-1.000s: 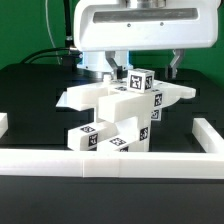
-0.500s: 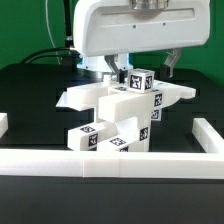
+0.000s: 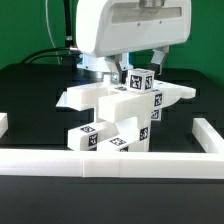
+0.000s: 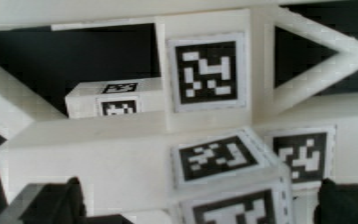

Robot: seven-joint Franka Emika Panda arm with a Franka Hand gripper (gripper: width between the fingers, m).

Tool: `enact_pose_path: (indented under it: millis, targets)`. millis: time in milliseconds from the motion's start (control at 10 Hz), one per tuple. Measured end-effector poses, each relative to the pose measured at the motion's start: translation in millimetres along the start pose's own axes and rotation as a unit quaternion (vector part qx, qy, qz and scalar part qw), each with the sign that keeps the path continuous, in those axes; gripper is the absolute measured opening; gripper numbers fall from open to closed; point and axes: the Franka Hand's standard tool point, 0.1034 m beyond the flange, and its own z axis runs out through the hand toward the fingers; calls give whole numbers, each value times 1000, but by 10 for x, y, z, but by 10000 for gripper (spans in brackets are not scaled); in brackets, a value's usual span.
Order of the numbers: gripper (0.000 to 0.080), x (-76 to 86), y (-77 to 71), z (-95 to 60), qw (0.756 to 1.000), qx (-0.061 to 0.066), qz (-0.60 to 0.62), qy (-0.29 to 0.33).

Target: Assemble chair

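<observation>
The partly built white chair [image 3: 105, 100] stands mid-table, made of glossy blocky parts with black-and-white tags. A tagged block [image 3: 139, 80] sits at its top and more tagged blocks [image 3: 100, 138] at its front. My gripper [image 3: 141, 64] hangs right above the top block, with one finger on each side. In the wrist view the gripper [image 4: 202, 205] is open. Its dark fingers [image 4: 51, 205] stand apart from the tagged block [image 4: 229, 165] between them. Beyond that block I see the X-braced seat piece [image 4: 206, 65] and a small tagged block [image 4: 119, 100].
A long low white border wall [image 3: 110, 165] runs along the front, with short ends at the exterior view's right [image 3: 210, 130] and left [image 3: 3, 122]. Black cables [image 3: 50, 50] lie at the back left. The table top is black.
The gripper body has shifted toward the exterior view's left. The finger on the right now shows closer to the top block. The chair parts have not moved.
</observation>
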Motion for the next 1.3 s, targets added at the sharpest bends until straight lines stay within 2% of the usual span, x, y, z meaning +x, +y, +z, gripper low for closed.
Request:
enact_pose_path:
  millis: [100,400,500,600,700,1000,1300]
  targets:
    - [649,-11,11,0,1000,0,-30,0]
    - [621,18,-19,1,1000,0,-2,0]
    - [444,24,-26,2,1000,1,5,0]
    - [444,17,-18,3,1000,1,6,0]
    - [281,15,-16,2,1000,1,17,0]
    - [284,12,-13,3,999,1,47,1]
    - [284,12,-14,4,989,1,151,1]
